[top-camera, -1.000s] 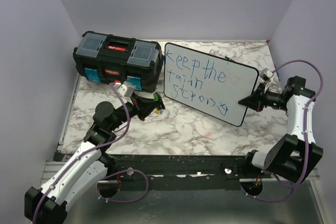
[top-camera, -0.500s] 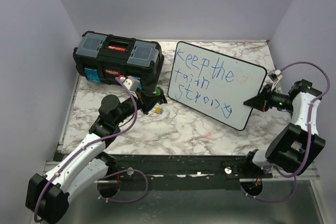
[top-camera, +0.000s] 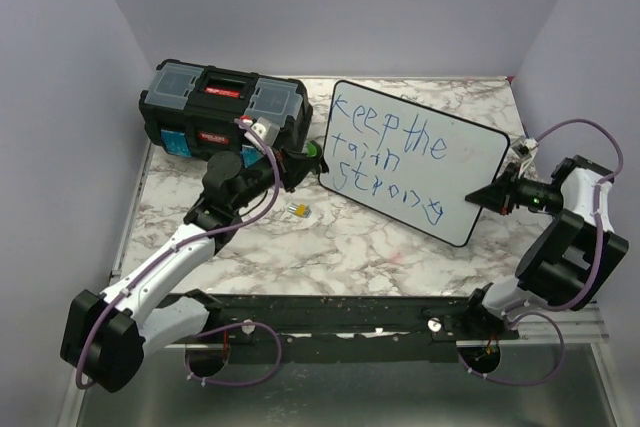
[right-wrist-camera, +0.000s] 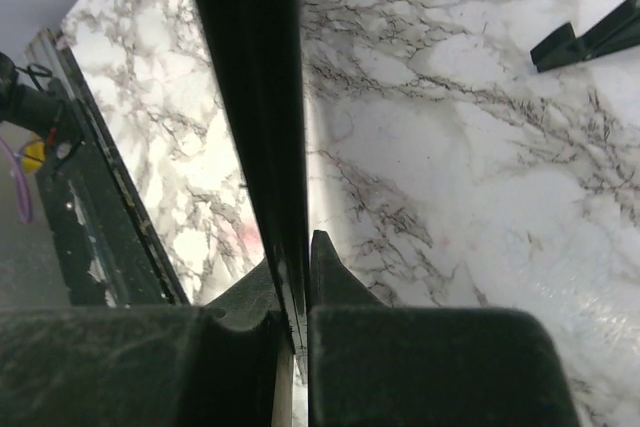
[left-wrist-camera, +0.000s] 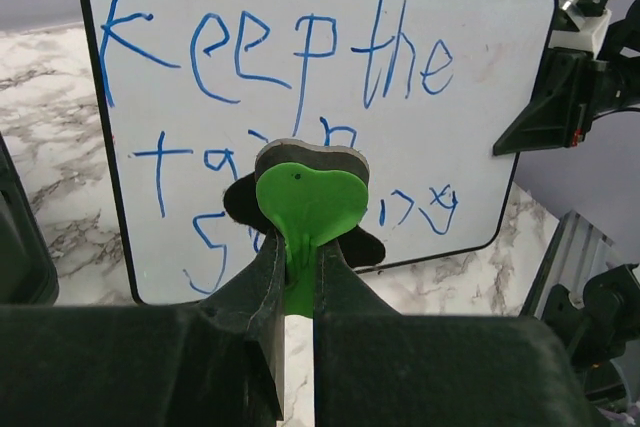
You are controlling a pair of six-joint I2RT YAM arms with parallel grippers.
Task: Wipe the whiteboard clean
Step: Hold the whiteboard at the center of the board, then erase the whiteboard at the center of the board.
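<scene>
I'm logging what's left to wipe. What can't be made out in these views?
- Left wrist: the green eraser covers the middle of the whiteboard's lower lettering.
- Right wrist: the whiteboard is edge-on, so no writing shows.
- Top external: the small yellow item is too small to identify.

The left hand (top-camera: 306, 161) with its green eraser (left-wrist-camera: 308, 199) rises to the whiteboard (top-camera: 420, 162), which the right hand (top-camera: 487, 194) has swung rightward.
</scene>
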